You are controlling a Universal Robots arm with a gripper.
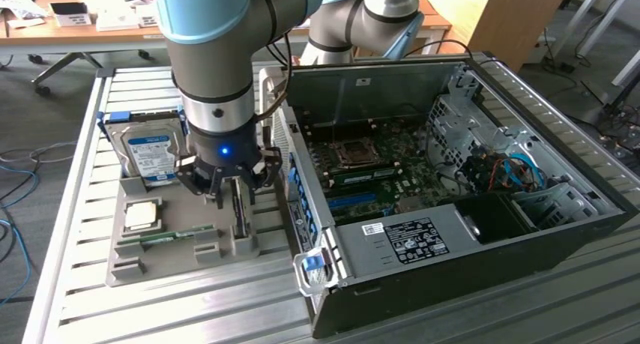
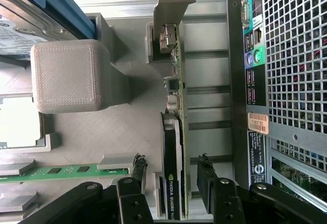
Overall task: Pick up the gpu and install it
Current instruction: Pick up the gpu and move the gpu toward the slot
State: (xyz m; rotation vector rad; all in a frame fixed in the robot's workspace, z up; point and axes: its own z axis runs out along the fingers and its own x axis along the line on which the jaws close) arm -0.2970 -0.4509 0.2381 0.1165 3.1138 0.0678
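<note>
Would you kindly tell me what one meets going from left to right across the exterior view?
Hard drive → gpu standing on edge → motherboard inside the open computer case → blue and orange cables.

The gripper (image 2: 170, 166) straddles the gpu (image 2: 172, 132), its fingers (image 2: 137, 175) spread on either side without touching. The card stands on edge in a grey holder (image 2: 102, 132) beside the computer case (image 2: 288, 55).

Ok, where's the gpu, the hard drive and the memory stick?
gpu (image 2: 171, 157): wrist view, on the edge of its black fan cover.
hard drive (image 1: 150, 153): exterior view, on its blue-white label.
memory stick (image 2: 61, 172): wrist view, on the middle of the green board.
</note>
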